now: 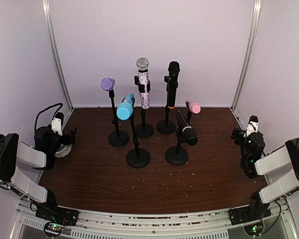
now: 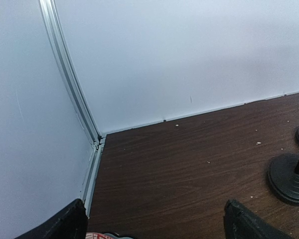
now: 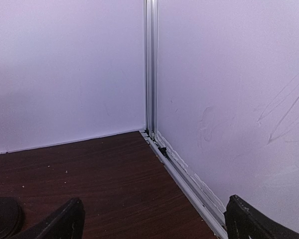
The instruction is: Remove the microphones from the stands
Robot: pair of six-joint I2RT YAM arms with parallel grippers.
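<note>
**Six microphones on their stands, both grippers wide and empty**

Six microphones sit on black round-based stands (image 1: pixel 138 157) mid-table, between the two pairs of fingers and well apart from both. They are a purple-headed microphone (image 1: pixel 107 83), a light-blue microphone (image 1: pixel 125 108), a silver glittered microphone (image 1: pixel 143 82), a tall black microphone with an orange ring (image 1: pixel 173 82), a pink microphone (image 1: pixel 193 106) and a tilted black microphone (image 1: pixel 187 130). Any lettering on them is too small to read.

The left gripper (image 2: pixel 157 226) has its fingers (image 2: pixel 65 224) spread wide with nothing between them. Bare wooden table (image 2: pixel 179 169) lies ahead, and a stand base (image 2: pixel 289 177) sits ahead of and outside the finger at the right of the wrist view.

The right gripper (image 3: pixel 157 224) is likewise spread wide and holds nothing. Another stand base (image 3: pixel 2 216) shows outside the finger at the left of its view. An aluminium corner post (image 3: pixel 150 64) rises straight ahead of the fingers.
</note>
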